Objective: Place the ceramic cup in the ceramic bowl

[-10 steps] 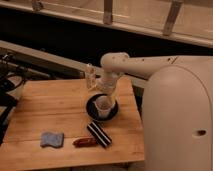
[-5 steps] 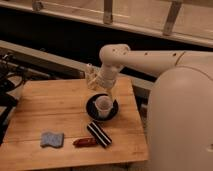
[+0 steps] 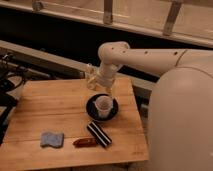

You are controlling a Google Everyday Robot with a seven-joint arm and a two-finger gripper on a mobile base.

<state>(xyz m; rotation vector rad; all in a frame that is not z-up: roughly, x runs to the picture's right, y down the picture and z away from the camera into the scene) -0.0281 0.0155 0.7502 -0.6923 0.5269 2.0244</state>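
Ceramic cup (image 3: 102, 107) stands upright in the dark ceramic bowl (image 3: 92, 111) — gripper (image 3: 96, 85) just behind the bowl, holding nothing; its spread I cannot tell.

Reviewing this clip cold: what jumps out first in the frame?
The big white arm sweeps in from the right, its gripper hovering just above and behind the ceramic cup. That cup stands upright inside the dark ceramic bowl on the wooden table. Nearer the front edge lie a blue sponge and a black striped bar.

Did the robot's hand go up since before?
Yes. The gripper has lifted up and away from the ceramic cup, which sits in the ceramic bowl.
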